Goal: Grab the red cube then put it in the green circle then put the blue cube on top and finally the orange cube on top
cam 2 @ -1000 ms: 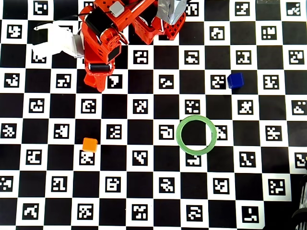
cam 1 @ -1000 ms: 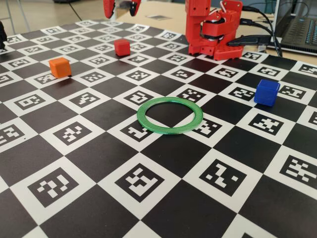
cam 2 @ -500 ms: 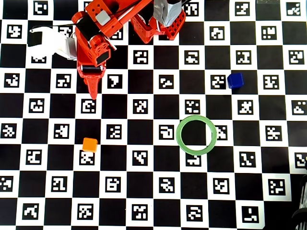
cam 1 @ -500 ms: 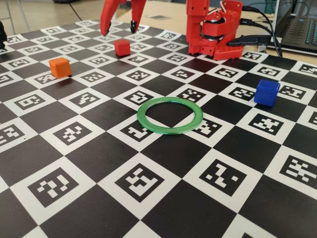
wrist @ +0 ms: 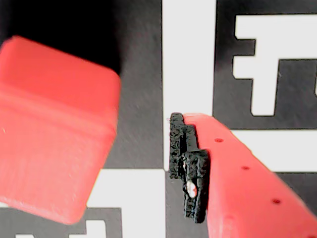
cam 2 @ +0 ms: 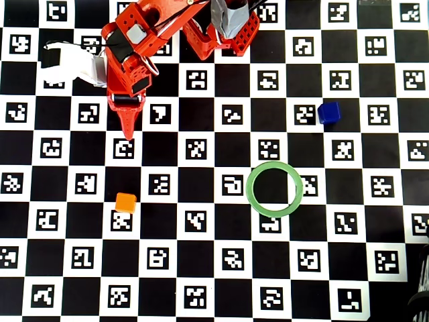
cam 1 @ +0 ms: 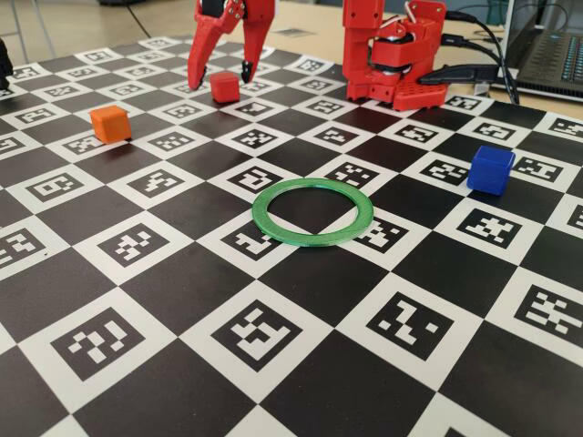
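The red cube [cam 1: 224, 88] sits on the checkered mat at the back left in the fixed view. My gripper [cam 1: 219, 80] is open and low, one finger on each side of the cube, not touching it. In the wrist view the red cube [wrist: 54, 129] fills the left, with a clear gap to the black-padded finger [wrist: 190, 163]. From overhead the arm [cam 2: 127, 74] hides the red cube. The green circle [cam 1: 312, 211] lies flat mid-mat with nothing inside it. The blue cube [cam 1: 490, 169] stands at the right. The orange cube [cam 1: 110, 123] stands at the left.
The arm's red base [cam 1: 392, 55] stands at the back of the mat, with cables and a laptop [cam 1: 556, 50] behind it at the right. A white part [cam 2: 67, 64] juts out left of the wrist in the overhead view.
The gripper came down from above the mat and now straddles the red cube, still open. The cubes and the ring have not moved.
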### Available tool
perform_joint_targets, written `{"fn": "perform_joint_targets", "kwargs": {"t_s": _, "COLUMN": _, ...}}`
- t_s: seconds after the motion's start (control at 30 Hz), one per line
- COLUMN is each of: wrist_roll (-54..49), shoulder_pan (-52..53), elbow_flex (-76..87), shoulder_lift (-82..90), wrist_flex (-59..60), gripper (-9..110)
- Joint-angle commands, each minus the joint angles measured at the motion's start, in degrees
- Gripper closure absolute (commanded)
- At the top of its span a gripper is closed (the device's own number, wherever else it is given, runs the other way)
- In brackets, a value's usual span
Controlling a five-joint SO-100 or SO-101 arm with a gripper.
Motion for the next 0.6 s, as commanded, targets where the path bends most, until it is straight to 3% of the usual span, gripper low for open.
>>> {"fn": "perform_joint_targets", "kwargs": {"t_s": 0.0, "wrist_roll": 0.35, "shoulder_pan": -0.35, "elbow_flex": -0.53, "shoulder_lift": 0.0, "wrist_flex": -1.41, "gripper": 53}}
{"fn": "perform_joint_targets", "kwargs": {"t_s": 0.57, "wrist_roll": 8.09, "shoulder_pan": -2.11, "elbow_flex": -1.05, "shoulder_lift": -0.88, "wrist_flex": -2.02, "gripper": 53}}
